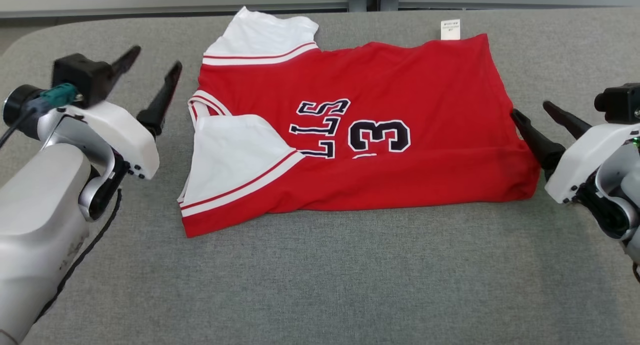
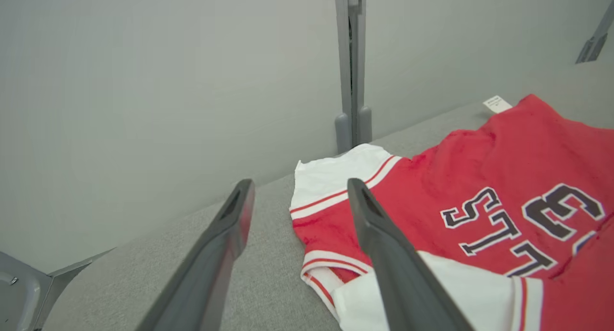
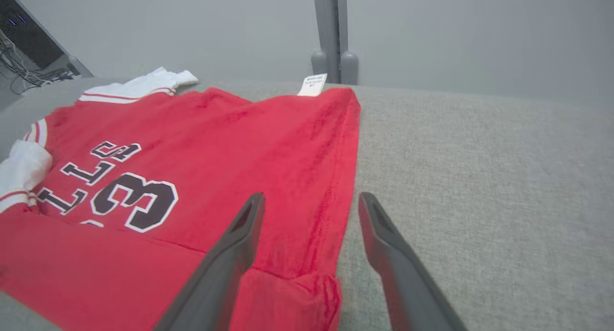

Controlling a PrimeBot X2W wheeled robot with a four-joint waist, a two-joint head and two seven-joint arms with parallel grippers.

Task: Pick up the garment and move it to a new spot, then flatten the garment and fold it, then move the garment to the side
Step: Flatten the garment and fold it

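The left claw and right claw stand released and empty beside the garment, soft, limp, light cloth probably best pinched at the edge nearest each claw.

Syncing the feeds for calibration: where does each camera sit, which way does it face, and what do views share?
Head view: high on the robot, looking forward and down at the garment on the table; left gripper and right gripper, both open, flank it.
Left wrist view: low by the sleeve end, looking along its own fingers toward the wall.
Right wrist view: low at the hem end, looking along its own fingers toward the wall.
Both wrist views share the white tag and grey post.
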